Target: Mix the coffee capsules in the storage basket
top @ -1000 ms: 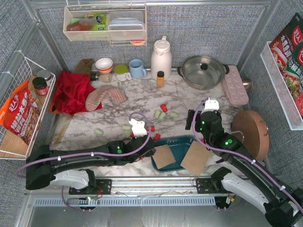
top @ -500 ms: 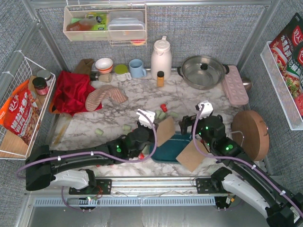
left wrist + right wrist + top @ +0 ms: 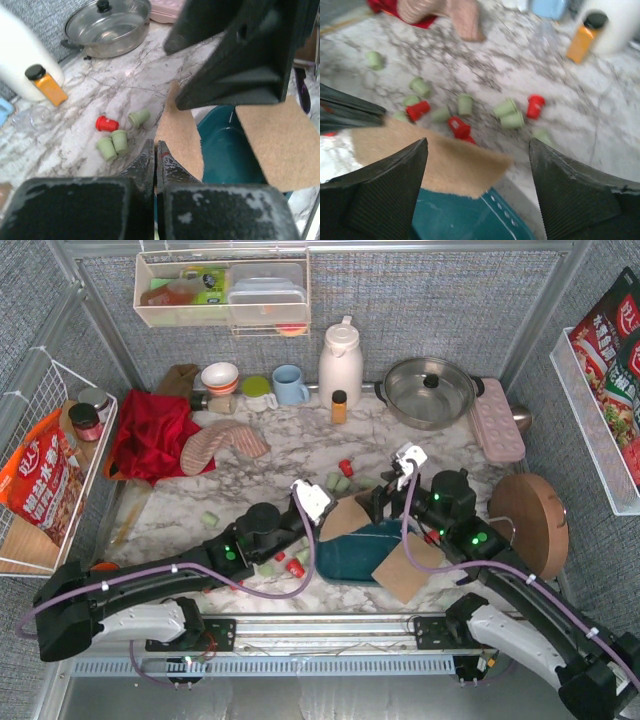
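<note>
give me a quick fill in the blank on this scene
1. The left end effector is ____ on a brown card.
2. The right end effector has its jaws standing ____.
3. The storage basket is dark ____ in colour.
4. The coffee capsules on the marble table are red or pale ____.
Missing words: shut; open; teal; green

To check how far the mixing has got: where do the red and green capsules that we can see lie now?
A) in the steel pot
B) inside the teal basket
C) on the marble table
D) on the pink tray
C: the capsules lie scattered on the marble table, outside the basket.
</note>
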Controlling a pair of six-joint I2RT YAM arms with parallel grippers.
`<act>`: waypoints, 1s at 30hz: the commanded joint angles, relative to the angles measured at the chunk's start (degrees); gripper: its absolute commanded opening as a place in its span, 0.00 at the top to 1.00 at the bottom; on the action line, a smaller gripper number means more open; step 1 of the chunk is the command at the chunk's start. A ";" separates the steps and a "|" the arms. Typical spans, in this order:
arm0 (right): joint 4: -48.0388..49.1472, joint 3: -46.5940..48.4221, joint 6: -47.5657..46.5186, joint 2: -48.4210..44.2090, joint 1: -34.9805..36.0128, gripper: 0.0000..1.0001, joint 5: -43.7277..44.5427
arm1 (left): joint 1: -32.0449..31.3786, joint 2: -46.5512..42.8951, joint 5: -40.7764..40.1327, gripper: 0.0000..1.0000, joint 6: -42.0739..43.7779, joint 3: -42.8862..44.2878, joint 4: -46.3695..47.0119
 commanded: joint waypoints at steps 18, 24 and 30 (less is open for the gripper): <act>-2.10 6.19 -12.84 7.44 -1.65 0.35 -29.73 | 3.60 1.20 18.95 1.00 16.08 8.96 -19.66; -1.92 6.77 -12.11 9.96 -1.61 0.36 -32.41 | 3.96 -4.37 15.90 1.00 13.72 4.21 -13.22; -3.35 8.12 -12.74 12.68 -0.82 0.35 -32.64 | 3.93 -6.33 18.64 1.00 12.14 3.57 -11.30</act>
